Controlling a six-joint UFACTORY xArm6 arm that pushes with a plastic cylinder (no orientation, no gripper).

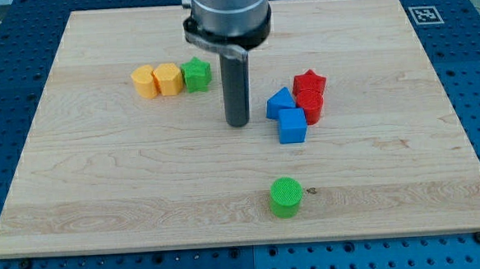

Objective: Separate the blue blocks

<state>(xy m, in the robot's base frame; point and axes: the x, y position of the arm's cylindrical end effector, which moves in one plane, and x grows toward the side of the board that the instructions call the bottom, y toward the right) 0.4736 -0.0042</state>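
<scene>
Two blue blocks touch each other right of the board's middle: a blue triangular block (pixel 279 103) and a blue cube (pixel 292 125) just below and right of it. A red star block (pixel 310 84) and a red block (pixel 311 106) press against their right side. My tip (pixel 238 123) stands on the board a short way to the view's left of the blue blocks, apart from them.
Two yellow blocks (pixel 144 81) (pixel 169 78) and a green star block (pixel 196 74) form a row at the upper left. A green cylinder (pixel 286 197) sits near the bottom edge. The wooden board (pixel 77 176) lies on a blue perforated table.
</scene>
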